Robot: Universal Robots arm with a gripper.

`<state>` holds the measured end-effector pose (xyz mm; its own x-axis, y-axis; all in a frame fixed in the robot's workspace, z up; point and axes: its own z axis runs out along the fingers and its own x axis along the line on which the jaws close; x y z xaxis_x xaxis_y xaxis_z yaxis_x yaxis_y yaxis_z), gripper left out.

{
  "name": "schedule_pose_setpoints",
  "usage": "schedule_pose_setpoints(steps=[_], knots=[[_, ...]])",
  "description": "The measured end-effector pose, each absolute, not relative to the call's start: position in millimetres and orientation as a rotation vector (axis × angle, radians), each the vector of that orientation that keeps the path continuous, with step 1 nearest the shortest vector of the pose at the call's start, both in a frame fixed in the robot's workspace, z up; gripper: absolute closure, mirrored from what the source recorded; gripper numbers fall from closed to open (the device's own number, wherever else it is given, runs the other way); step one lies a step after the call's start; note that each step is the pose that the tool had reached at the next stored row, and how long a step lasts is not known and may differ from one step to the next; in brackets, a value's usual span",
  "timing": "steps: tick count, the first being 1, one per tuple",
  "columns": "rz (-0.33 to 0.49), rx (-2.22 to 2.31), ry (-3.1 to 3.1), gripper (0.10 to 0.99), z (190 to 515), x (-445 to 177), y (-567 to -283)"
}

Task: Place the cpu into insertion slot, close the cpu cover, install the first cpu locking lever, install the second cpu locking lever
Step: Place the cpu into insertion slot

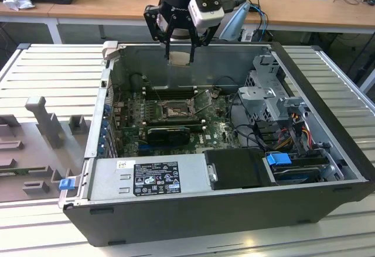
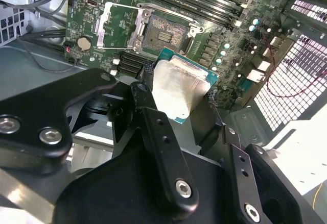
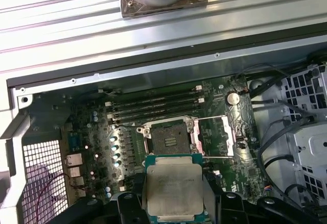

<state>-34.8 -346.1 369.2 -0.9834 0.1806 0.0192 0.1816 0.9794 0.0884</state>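
Slatted metal bench (image 1: 47,69) carries an open computer case (image 1: 234,204), with a green circuit board (image 1: 220,128) on its floor. The claw (image 1: 179,52) hangs over the case's far wall and pinches the cpu (image 1: 179,59) by two opposite edges, well above the board. The insertion slot (image 3: 168,136) lies bare mid-board, and the cpu cover (image 3: 217,136) is swung open beside it. Assessment: the cpu looks light, thin and stiff, with a smooth face and likely a delicate underside. Take it by the edges only, with modest pressure.

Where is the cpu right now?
In the exterior view, the cpu sits clamped in the pincer, raised above the open computer case, apart from the insertion slot.
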Motion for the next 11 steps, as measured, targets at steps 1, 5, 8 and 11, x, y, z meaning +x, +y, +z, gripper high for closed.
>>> schedule_pose_setpoints(steps=[1, 5, 8, 11], knots=[[-0.141, -0.289, -3.114, 0.557, 369.2, -34.8, -346.1], [-0.141, -0.303, -3.113, 0.557, 369.2, -34.8, -346.1], [-0.141, -0.312, -3.113, 0.557, 369.2, -34.8, -346.1], [-0.141, -0.328, -3.111, 0.557, 369.2, -34.8, -346.1]])
